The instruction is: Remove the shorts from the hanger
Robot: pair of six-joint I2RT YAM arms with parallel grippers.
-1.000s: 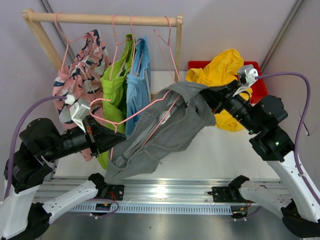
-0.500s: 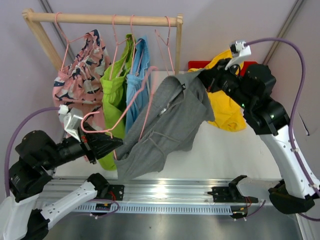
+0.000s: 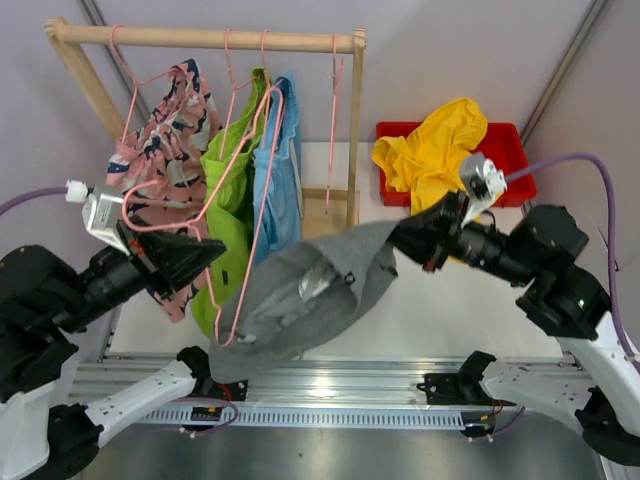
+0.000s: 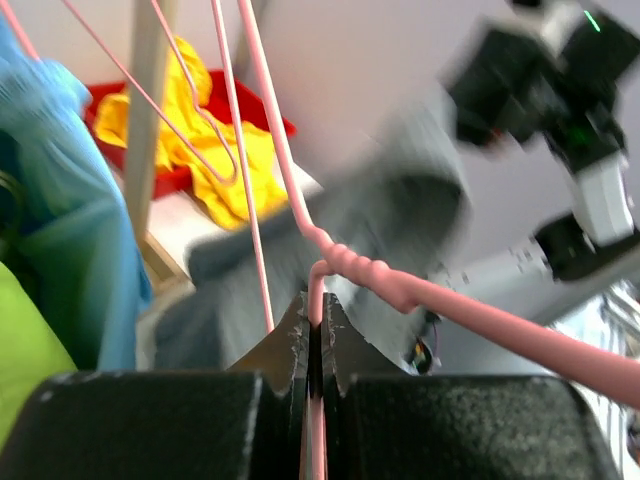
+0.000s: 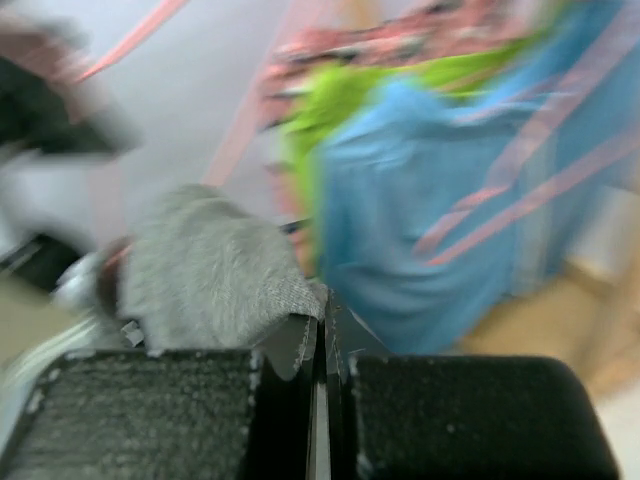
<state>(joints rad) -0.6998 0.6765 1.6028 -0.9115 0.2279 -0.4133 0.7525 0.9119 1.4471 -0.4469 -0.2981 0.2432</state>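
Note:
The grey shorts [image 3: 305,295] hang spread in the air in front of the rack. My right gripper [image 3: 402,238] is shut on their right edge; in the right wrist view the jaws [image 5: 325,308] pinch the grey fabric [image 5: 210,265]. My left gripper [image 3: 208,250] is shut on the neck of a pink wire hanger [image 3: 248,190], seen up close in the left wrist view [image 4: 317,298]. The hanger's lower end lies at the shorts' left edge; I cannot tell if it is still inside them. The pink patterned shorts [image 3: 160,150], lime green shorts [image 3: 232,190] and light blue shorts [image 3: 280,170] hang on the rack. The yellow shorts [image 3: 432,150] lie in the red bin [image 3: 515,160].
The wooden rack [image 3: 200,38] stands at the back left, with an empty pink hanger [image 3: 335,120] by its right post [image 3: 356,130]. A metal rail [image 3: 330,385] runs along the near edge between the arm bases.
My right gripper has come toward the near edge and pulled the grey shorts along. My left gripper has lifted the hanger up and left, and it now stands steeper.

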